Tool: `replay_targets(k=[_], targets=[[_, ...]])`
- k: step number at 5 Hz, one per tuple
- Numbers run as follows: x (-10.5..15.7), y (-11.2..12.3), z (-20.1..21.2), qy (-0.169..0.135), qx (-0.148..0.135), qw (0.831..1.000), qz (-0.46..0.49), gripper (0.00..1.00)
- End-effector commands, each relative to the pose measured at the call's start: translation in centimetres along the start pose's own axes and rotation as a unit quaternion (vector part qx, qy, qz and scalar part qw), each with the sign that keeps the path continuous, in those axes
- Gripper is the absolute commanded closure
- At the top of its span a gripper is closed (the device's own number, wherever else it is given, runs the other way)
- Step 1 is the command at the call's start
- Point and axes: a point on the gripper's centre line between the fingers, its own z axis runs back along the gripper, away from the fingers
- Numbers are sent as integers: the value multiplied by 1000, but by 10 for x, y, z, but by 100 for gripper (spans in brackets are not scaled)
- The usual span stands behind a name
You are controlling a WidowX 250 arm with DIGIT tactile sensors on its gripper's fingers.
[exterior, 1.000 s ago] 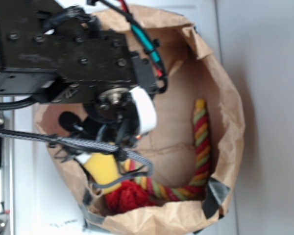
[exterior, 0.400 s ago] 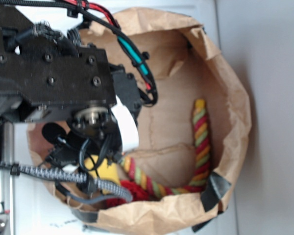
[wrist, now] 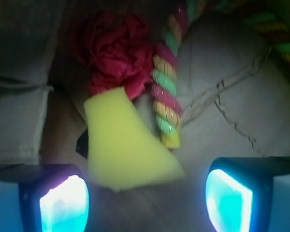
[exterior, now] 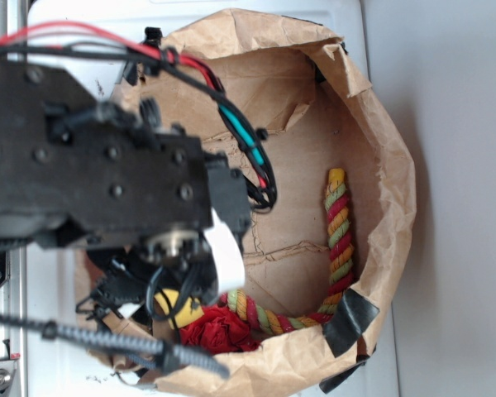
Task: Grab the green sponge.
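Now on approach inside the paper bag [exterior: 380, 124], the gripper [wrist: 145, 193], jaws wide, hovers over the green sponge [wrist: 128, 145] beside the red cloth ball [wrist: 113, 53]; descent and closing seem next.

Black screw-studded arm [exterior: 99, 178] with red, teal and braided cables; tool [wrist: 145, 198] with 2 glowing cyan pads.

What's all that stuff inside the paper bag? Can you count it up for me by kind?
Foam sponge: 1
Twisted rope: 1
Red cloth ball: 1
Total: 3 things in the paper bag
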Motion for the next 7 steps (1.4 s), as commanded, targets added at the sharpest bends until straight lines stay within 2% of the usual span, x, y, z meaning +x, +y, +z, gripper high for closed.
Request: replay_targets(k=[1, 4, 6, 7], targets=[[13, -1, -23, -7, 8, 999, -39, 0], [10, 1, -30, 10, -3, 1000, -16, 0], [9, -1, -27, 20, -36, 999, -1, 0], [10, -2, -26, 13, -31, 999, 11, 100]])
